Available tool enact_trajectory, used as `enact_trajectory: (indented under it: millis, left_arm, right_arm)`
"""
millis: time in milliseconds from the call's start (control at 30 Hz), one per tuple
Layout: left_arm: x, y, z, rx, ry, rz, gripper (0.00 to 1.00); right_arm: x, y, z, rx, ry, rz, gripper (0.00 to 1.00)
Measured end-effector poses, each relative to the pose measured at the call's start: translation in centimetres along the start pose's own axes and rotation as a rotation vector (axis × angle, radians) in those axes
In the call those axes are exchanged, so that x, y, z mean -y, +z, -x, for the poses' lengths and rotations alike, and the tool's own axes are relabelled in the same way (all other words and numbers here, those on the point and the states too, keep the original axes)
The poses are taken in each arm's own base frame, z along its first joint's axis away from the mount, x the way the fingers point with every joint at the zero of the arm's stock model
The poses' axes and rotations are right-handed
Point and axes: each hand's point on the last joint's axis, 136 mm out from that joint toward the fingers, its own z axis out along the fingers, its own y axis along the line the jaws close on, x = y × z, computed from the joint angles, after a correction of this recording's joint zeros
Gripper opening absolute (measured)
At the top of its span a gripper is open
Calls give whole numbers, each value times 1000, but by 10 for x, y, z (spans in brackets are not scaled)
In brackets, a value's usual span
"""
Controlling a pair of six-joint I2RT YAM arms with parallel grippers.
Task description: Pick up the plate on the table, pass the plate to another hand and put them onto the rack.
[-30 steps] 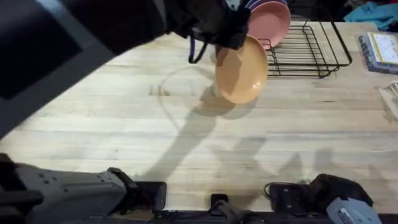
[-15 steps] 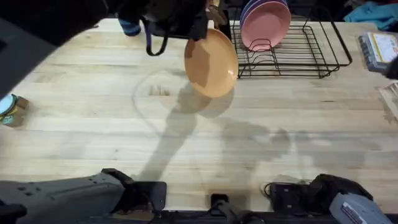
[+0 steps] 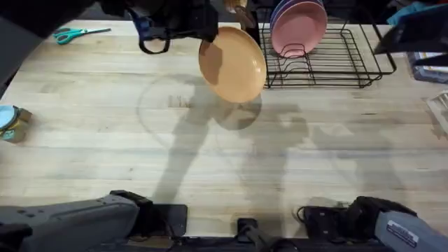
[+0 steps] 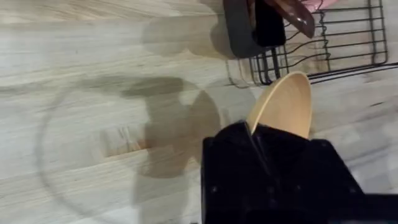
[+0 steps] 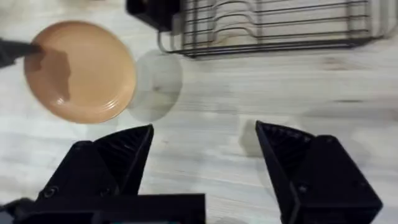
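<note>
Orange-tan plate [image 3: 233,64] up in the air, tilted, face toward the camera, hanging over the far middle of the bench [image 3: 210,154]. Pinched at its upper left rim by the left gripper [image 3: 207,38], jaws clamped on the edge; from the left wrist the plate [image 4: 283,109] seen nearly edge-on, rising out from between the black fingers. Round shadow on the wood directly below, just off the plate's lower edge. Right beside it, the black wire rack [image 3: 329,56] at the far right of the bench, a pink plate [image 3: 299,26] upright in a left slot with a purple-blue plate [image 3: 280,10] tucked behind. Black utensil holder [image 4: 249,25] against the rack's near-left corner, something dark brown poking out of it. Right gripper [image 5: 202,155] high above the bench, jaws spread wide, nothing between them, plate [image 5: 79,71] and rack [image 5: 273,28] both in its sights. Pale butcher-block planks, a faint ring-shaped shadow on the wood left of the plate's. Teal-handled scissors [image 3: 73,32] at the far left edge, a small tin [image 3: 12,122] at the left edge. A clear box [image 3: 428,57] off the far right, blue cloth [image 3: 420,14] beyond.
</note>
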Motion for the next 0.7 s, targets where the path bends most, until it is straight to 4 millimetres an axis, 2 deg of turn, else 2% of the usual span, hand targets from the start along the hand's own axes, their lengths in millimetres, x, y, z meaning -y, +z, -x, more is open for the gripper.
enact_trajectory:
  millis: [33,67,300,500,700]
  left_arm:
    - [-1,-1,1,-1,-9,-11,41]
    - [-4,-3,3,-8,-37,-49,41]
    - [-5,-6,5,-17,-74,-117,41]
    - [-3,-11,7,-27,-103,-192,42]
    - [-8,-15,10,-23,-131,-222,41]
  right_arm:
    - [-4,4,1,-10,-12,17,993]
    - [-27,21,4,-44,-83,93,993]
    - [-68,47,2,-102,-202,201,993]
    - [-93,59,-6,-145,-269,262,993]
    - [-103,65,-11,-170,-293,287,993]
